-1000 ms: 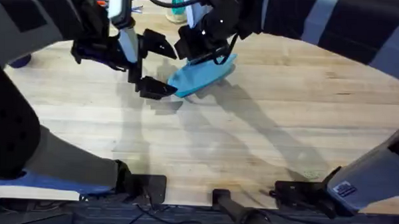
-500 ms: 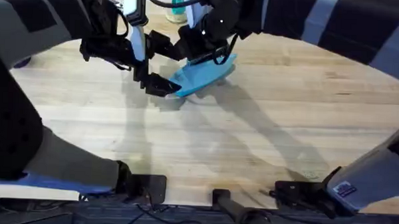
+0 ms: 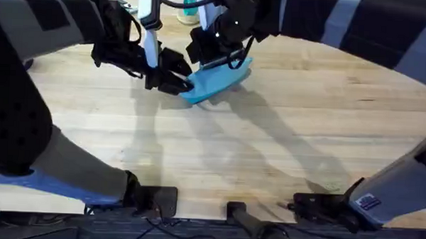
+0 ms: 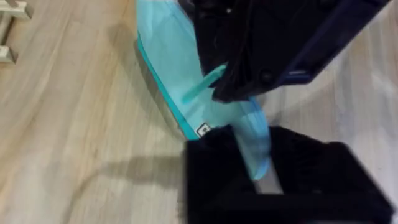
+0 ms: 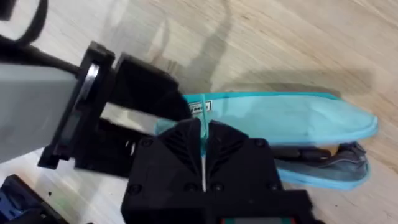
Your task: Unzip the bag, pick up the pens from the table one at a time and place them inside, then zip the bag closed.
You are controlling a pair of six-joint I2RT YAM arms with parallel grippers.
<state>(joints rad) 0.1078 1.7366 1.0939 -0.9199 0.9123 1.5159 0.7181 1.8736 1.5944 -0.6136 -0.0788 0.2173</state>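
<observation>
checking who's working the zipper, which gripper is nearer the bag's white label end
Left. The left gripper has its fingers around the label end of the bag. The right gripper is farther along, shut on the bag's top edge near the middle.

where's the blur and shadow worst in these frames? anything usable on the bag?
Overhead: the left arm's near links are large, dark and blurred at the left edge; the arms cast soft shadows on the table; the bag is sharp enough. Left wrist: the bag is soft, with dark featureless gripper bodies in front of it. Right wrist: clearest, with the bag's fabric and label legible as shapes.
</observation>
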